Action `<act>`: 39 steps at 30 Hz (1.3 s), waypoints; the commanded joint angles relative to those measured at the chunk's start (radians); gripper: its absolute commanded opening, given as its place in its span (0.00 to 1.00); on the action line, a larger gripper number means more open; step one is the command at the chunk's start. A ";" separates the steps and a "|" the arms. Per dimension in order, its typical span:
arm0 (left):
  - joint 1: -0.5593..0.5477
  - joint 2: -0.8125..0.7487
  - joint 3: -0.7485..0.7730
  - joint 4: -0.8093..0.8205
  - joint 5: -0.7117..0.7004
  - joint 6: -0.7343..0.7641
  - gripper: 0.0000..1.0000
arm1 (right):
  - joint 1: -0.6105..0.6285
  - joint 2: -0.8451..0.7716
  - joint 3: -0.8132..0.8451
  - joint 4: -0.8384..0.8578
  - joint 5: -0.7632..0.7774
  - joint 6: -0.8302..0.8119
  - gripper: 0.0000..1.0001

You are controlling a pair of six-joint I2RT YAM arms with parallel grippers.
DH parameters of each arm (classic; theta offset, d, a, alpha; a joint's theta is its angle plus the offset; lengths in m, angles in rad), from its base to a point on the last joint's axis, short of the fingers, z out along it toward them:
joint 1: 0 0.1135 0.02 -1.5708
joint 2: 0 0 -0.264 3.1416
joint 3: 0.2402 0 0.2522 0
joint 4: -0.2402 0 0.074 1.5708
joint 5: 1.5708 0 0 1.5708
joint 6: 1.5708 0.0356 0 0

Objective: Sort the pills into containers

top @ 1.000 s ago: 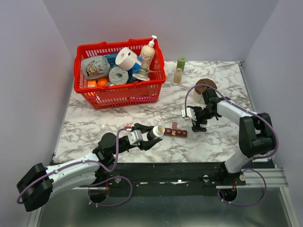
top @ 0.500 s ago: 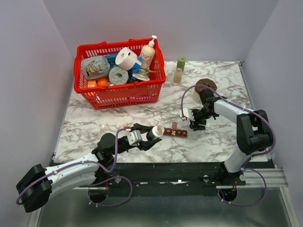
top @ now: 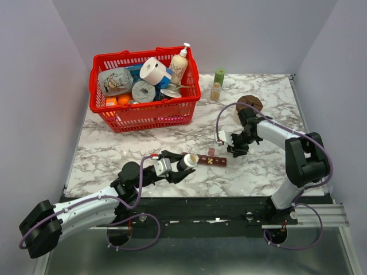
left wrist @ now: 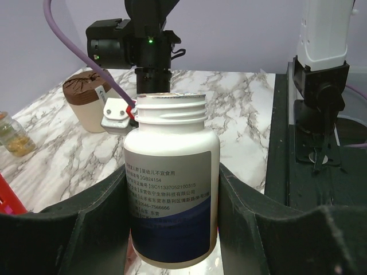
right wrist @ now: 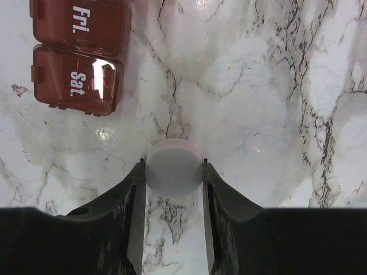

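Note:
The containers (top: pixel 214 161), a dark red-brown compartment strip, lie on the marble near the front middle; the right wrist view shows the end lids marked Fri. and Sat. (right wrist: pixel 77 80). My left gripper (top: pixel 182 164) is shut on an uncapped white pill bottle (left wrist: pixel 172 143), held upright with its mouth (top: pixel 193 158) close to the strip's left end. To the right of the strip, my right gripper (right wrist: pixel 174 172) points down at the table, and its fingers press both sides of a round white cap (right wrist: pixel 175 166). I can make out yellow pills in a middle compartment of the strip; I cannot make out the bottle's inside.
A red basket (top: pixel 150 118) full of groceries stands at the back left. A green-capped bottle (top: pixel 217 84) is at the back middle. A cream tub with a brown top (top: pixel 248 105) sits behind the right arm, and it also shows in the left wrist view (left wrist: pixel 86 106).
My right gripper has closed from wide open onto the white cap. The left arm and its bottle have not moved.

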 commanded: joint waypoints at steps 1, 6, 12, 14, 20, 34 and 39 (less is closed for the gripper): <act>0.001 -0.018 -0.006 0.009 0.015 -0.004 0.00 | -0.001 -0.034 0.008 -0.019 -0.017 0.100 0.25; -0.009 0.028 0.012 0.012 0.076 -0.010 0.00 | -0.020 -0.275 -0.022 -0.049 -0.164 0.214 0.23; -0.013 0.117 0.067 0.010 0.165 -0.058 0.00 | -0.017 -0.508 -0.053 -0.138 -0.473 0.333 0.22; -0.013 0.136 0.079 0.010 0.197 -0.065 0.00 | -0.012 -0.584 -0.064 -0.152 -0.582 0.361 0.22; -0.013 0.182 0.121 -0.005 0.257 -0.091 0.00 | 0.052 -0.663 -0.050 -0.206 -0.689 0.372 0.22; -0.025 0.220 0.168 -0.068 0.288 -0.108 0.00 | 0.155 -0.624 0.024 -0.278 -0.665 0.326 0.22; -0.028 0.228 0.181 -0.080 0.293 -0.107 0.00 | 0.155 -0.630 0.034 -0.297 -0.657 0.312 0.22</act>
